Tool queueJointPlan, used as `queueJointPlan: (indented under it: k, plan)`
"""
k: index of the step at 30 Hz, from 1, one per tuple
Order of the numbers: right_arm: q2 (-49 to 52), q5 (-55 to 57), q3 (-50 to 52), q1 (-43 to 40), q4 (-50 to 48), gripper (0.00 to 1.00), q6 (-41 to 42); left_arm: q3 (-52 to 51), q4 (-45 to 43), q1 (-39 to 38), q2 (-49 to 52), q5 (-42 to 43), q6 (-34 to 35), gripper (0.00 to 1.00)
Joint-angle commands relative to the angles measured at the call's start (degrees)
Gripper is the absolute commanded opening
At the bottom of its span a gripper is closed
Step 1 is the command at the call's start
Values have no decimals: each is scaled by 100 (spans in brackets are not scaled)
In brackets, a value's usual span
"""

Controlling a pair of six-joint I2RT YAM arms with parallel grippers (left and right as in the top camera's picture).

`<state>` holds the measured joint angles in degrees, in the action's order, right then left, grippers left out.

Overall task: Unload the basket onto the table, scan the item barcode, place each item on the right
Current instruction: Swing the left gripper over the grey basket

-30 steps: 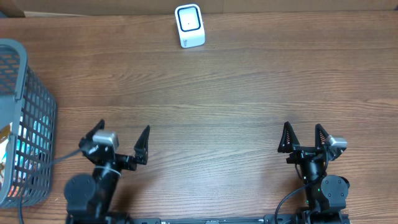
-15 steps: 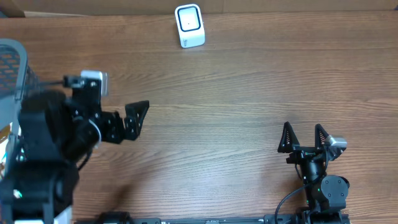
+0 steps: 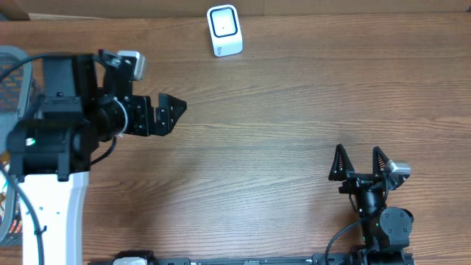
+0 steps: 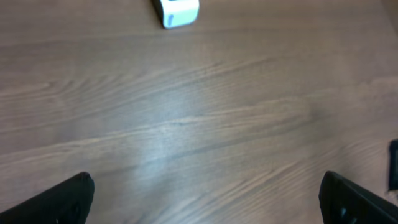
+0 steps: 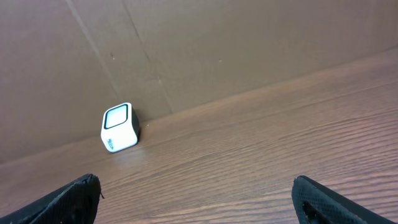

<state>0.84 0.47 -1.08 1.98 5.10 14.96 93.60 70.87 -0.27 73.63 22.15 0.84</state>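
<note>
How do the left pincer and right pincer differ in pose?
The left pincer hangs high near the basket; the right pincer sits low at the table's near edge. The left pincer faces down at the wood; the right pincer faces the scanner. Both are open, empty.

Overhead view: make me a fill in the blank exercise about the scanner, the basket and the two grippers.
The small scanner at the far edge is ___ in colour.
The grey basket sits at the ___ edge of the table.
The left gripper and the right gripper both hold nothing, and their jaws are ___.
Missing words: white; left; open.
</note>
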Motion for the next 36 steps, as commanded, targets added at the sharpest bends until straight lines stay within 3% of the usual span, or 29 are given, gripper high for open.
queueJointPlan:
  k: [1, 4, 8, 10, 16, 25, 36]
  plan:
    - [-68, 76, 59, 24, -42, 100, -24, 1349, 535, 225, 173, -304, 321, 100]
    - [-68, 76, 59, 24, -42, 100, -24, 2430, 1095, 483, 507, -568, 463, 100]
    - [-68, 76, 59, 24, -42, 100, -24, 4369, 1799, 1414, 1228, -608, 957, 100]
    - [-68, 76, 59, 24, -42, 100, -24, 4682, 1856, 1784, 1381, -605, 1036, 100]
    - [-68, 76, 61, 24, -42, 100, -24, 4756, 2074, 2516, 1720, -817, 1027, 99]
    - [-68, 76, 59, 24, -42, 100, -24, 4756, 2192, 2542, 1969, -1902, 1255, 98]
    - [-68, 76, 59, 24, -42, 100, -24, 4756, 2009, 2542, 2046, -2481, 1567, 94]
